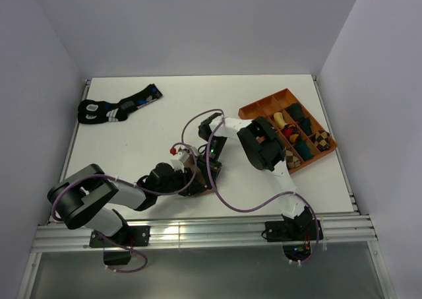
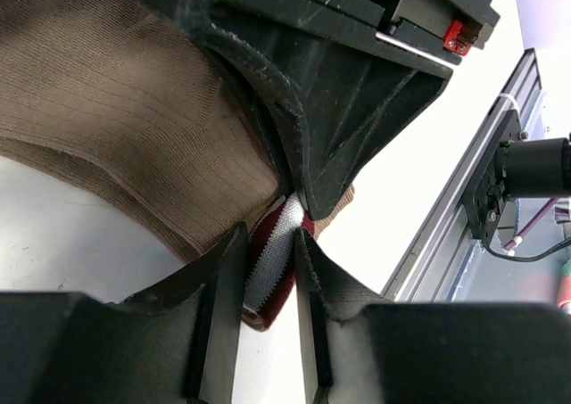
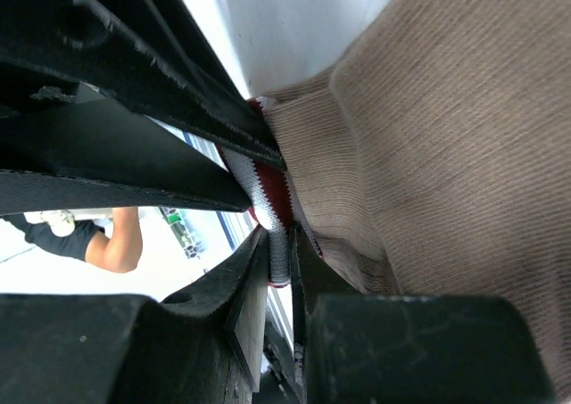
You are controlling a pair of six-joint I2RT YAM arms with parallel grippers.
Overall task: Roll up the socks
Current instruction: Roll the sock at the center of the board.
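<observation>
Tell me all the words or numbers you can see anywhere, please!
No words or numbers can be read in any view.
Marks on the black socks: blue and white, too small to read.
Cuff of the tan sock: only maroon and white stripes, no letters.
The orange tray: no label showing.

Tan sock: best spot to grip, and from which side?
The striped cuff of the tan sock. It bunches into a narrow ridge at the sock's end, slim enough to sit between the fingers, while the body is broad. Probably best to come in low over the table from the cuff end. The left gripper and right gripper both pinch it there.
</observation>
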